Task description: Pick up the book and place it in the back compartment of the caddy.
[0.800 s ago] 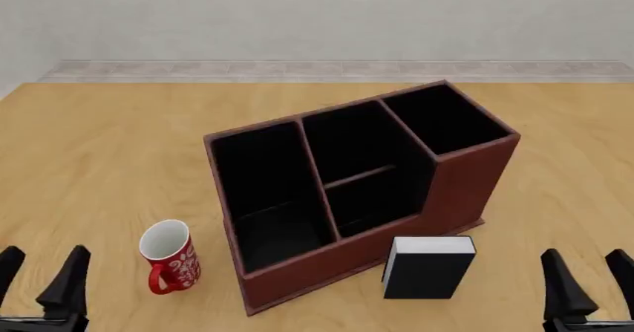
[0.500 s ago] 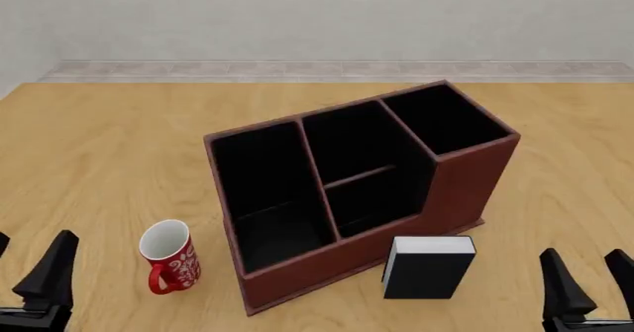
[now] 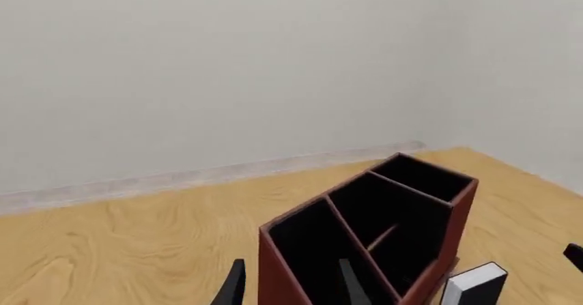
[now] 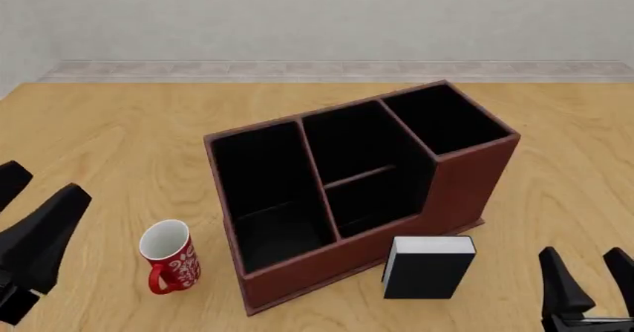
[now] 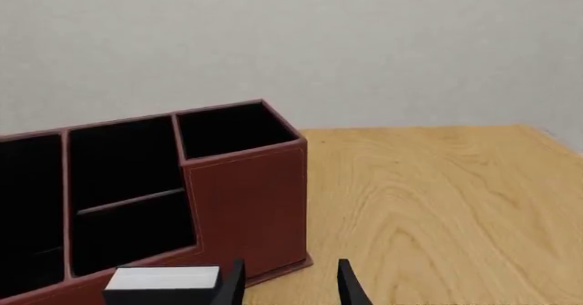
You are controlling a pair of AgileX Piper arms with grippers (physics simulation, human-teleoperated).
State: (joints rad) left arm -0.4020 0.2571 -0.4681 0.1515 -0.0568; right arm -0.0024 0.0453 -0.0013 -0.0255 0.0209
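Small thick black book (image 4: 429, 267) with white page edges stands upright on the light wooden worktop (image 4: 119, 146), just in front of the near right wall of the large reddish-brown caddy (image 4: 465, 187) with black cells; whether they touch, cannot tell. Bare worktop to the book's right and in front. Red-and-white patterned mug (image 4: 171, 257) stands near the caddy's front left corner, well apart from the book. Caddy's tall end sits at back right, cells open upward. Right gripper (image 4: 586, 284) low at the near right edge, jaws parted, holding nothing, book to its left with a clear gap. Left gripper (image 4: 30, 220) at the far left edge, jaws spread, holding nothing, mug between it and the caddy
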